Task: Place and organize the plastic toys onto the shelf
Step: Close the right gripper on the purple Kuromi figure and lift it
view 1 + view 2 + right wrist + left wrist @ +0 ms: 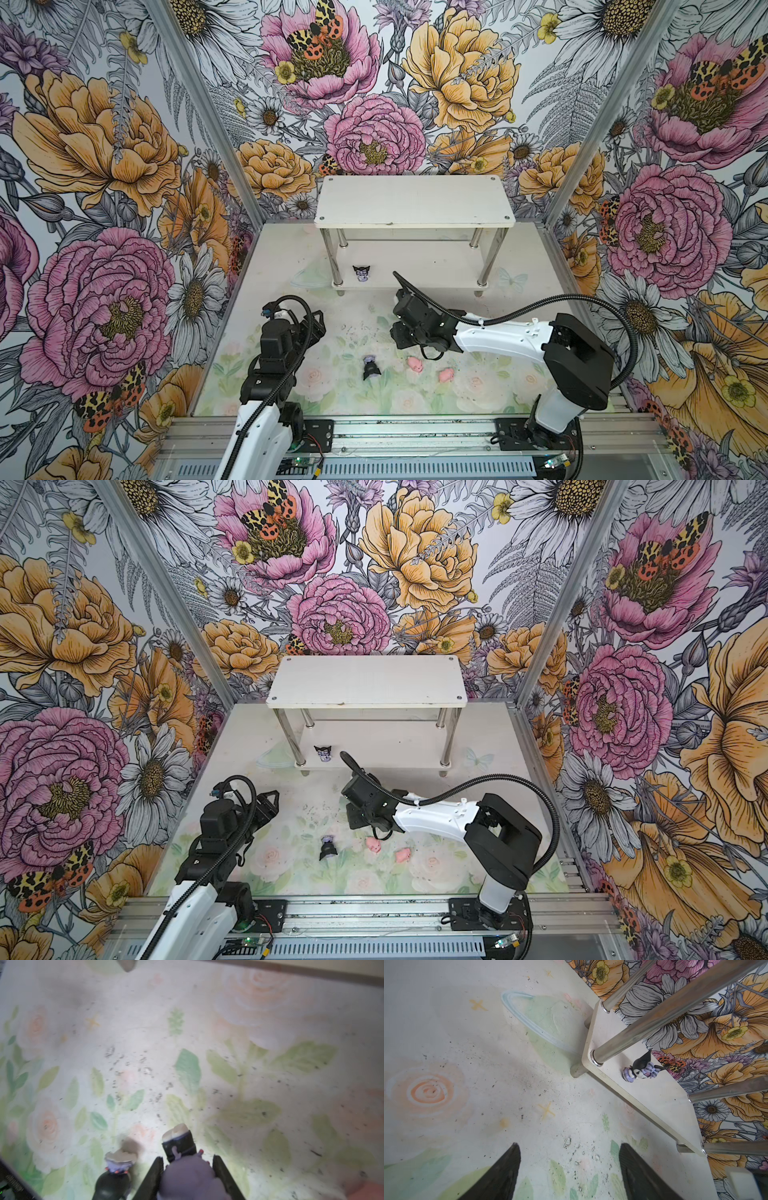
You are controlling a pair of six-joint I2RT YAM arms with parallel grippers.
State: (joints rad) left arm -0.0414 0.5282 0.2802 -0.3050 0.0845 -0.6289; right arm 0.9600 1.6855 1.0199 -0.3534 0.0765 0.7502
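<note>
**Figure pinched, shelf-bound**

Pigs (415, 364) and a toppled figure (371, 368) lie on the near counter (490, 386). The right claw (187, 1157) pinches a lavender figure (187, 1176), probably for carrying. The left claw (569, 1145) hangs spread. A third figure (360, 273) stands on the shelf's (415, 224) lower tier.

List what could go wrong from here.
1. The held toy sticks out beyond the tips of the right end effector, so it may twist or slip.
2. The loose toy lies right beside it and may get knocked.
3. Reaching the lower board of the shelf may topple the standing toy there.
</note>
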